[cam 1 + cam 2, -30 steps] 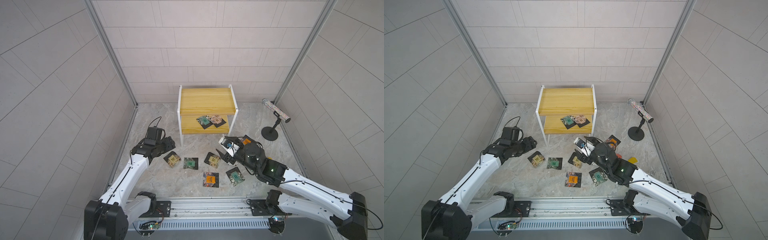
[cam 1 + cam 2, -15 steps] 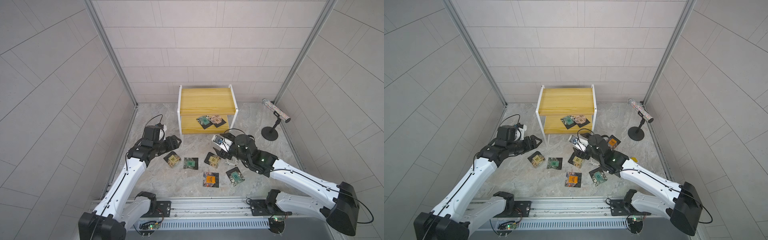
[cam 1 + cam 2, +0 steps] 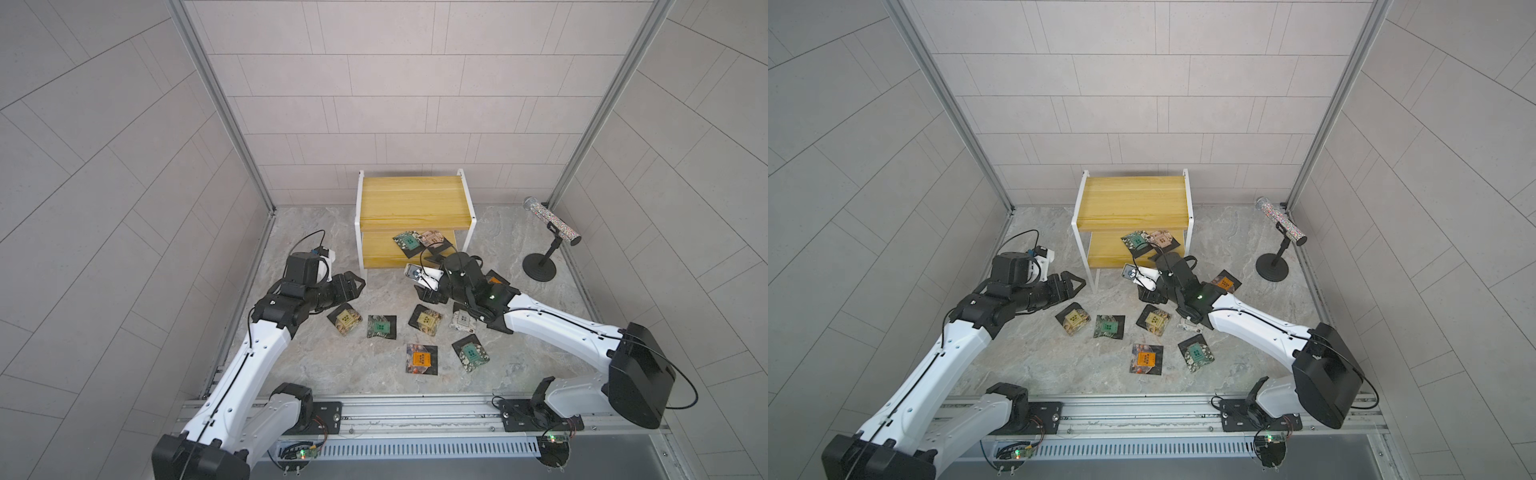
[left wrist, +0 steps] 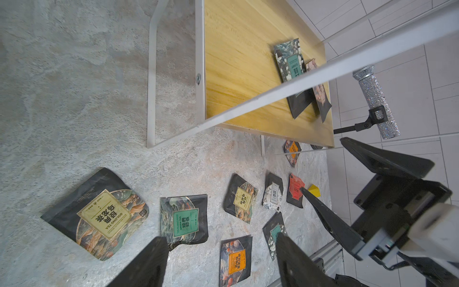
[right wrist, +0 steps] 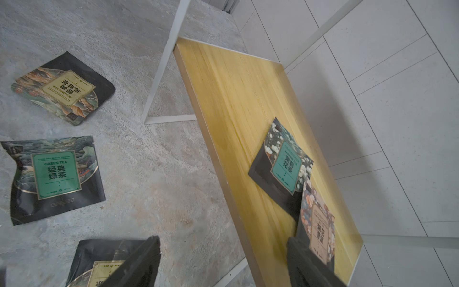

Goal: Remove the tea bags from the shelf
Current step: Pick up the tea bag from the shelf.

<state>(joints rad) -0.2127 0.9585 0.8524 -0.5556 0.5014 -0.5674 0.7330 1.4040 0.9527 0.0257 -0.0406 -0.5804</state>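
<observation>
Two tea bags [image 5: 285,164] shelved, left pincer [image 4: 221,237], right pincer [image 5: 223,239] both agape, red bag [image 4: 295,190] wrist-only

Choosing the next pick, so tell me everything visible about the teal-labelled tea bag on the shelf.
The teal-labelled tea bag is a flat, smooth-looking square sachet, black-edged, printed with white blossoms. It lies flat on the shelf's lower yellow board, near its middle, with a pinkish tea bag against one side.
</observation>
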